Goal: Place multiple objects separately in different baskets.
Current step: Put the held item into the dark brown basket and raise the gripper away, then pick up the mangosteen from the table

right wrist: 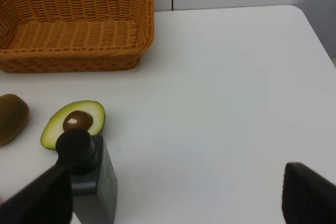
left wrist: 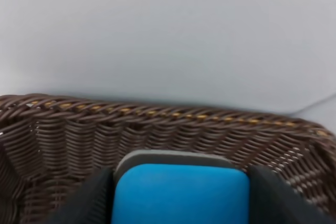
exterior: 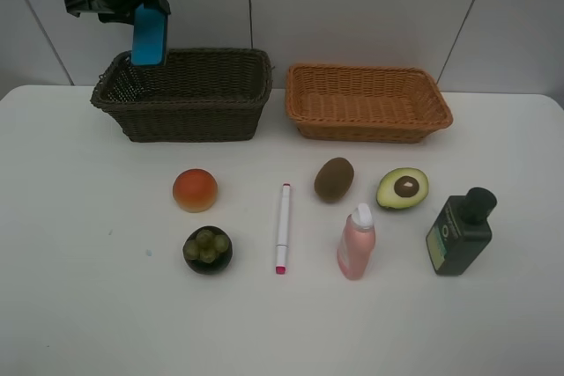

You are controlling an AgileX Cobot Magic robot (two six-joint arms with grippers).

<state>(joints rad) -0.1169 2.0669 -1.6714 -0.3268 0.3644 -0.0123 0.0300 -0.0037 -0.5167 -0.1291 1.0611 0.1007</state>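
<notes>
My left gripper (exterior: 148, 13) is shut on the blue eraser block (exterior: 149, 35) and holds it upright above the left end of the dark brown basket (exterior: 189, 99). In the left wrist view the eraser (left wrist: 180, 192) sits between both fingers over the basket's wall (left wrist: 157, 129). The light tan basket (exterior: 366, 101) stands to the right. On the table lie the orange bun (exterior: 195, 189), mangosteen (exterior: 208, 249), white marker (exterior: 283, 226), kiwi (exterior: 334, 179), halved avocado (exterior: 403, 188), pink bottle (exterior: 356, 242) and dark green bottle (exterior: 460, 232). My right gripper (right wrist: 173, 203) is open and empty, near the green bottle (right wrist: 89, 174).
The right wrist view shows the avocado (right wrist: 73, 123), the kiwi's edge (right wrist: 10, 118), the tan basket (right wrist: 73, 30) and the table's corner (right wrist: 307, 19). A tiled white wall stands behind the baskets.
</notes>
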